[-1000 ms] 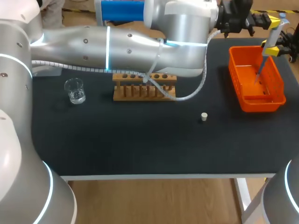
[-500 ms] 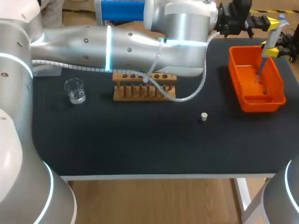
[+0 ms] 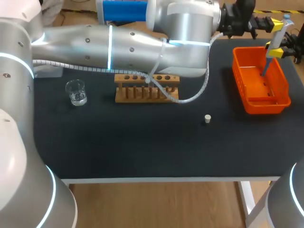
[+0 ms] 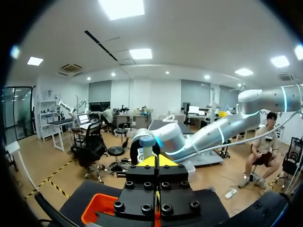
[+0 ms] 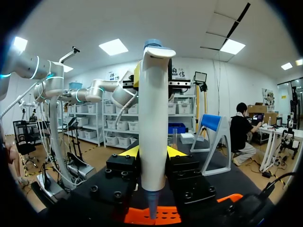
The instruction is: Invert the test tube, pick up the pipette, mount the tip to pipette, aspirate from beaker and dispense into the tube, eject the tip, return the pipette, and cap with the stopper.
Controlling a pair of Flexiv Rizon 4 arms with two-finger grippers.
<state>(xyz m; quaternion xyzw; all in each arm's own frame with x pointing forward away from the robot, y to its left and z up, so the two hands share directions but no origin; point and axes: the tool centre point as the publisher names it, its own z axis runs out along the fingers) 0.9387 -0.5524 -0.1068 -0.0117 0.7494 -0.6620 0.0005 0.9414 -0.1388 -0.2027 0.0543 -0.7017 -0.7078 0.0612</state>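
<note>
– Right end effector [image 5: 152,152] is clenched on the pipette [image 5: 153,118], a yellow tip on either side of the white body; the pipette stands upright, narrow end down, over the orange basket [image 3: 266,105]; left end effector [image 4: 156,161] has its tips pressed together on nothing, just beside the pipette's head.
– And the worktop [image 3: 142,142]?
– Black and matte; the basket is along its right side; the stopper [image 3: 207,118] lies alone between basket and wooden rack [image 3: 146,90], nearer the front edge; the beaker [image 3: 76,92] stands further left, apart from the rack.
– Any change since a second ago?
– The thin tip has come off the pipette's narrow end over the basket; everything on the worktop lies as it did.
– Do the views differ?
– Only the head view takes in beaker, rack and stopper; the left wrist view shows the pipette's cap just ahead of its tips, basket beneath; the right wrist view shows the left end effector behind the pipette's head.
</note>
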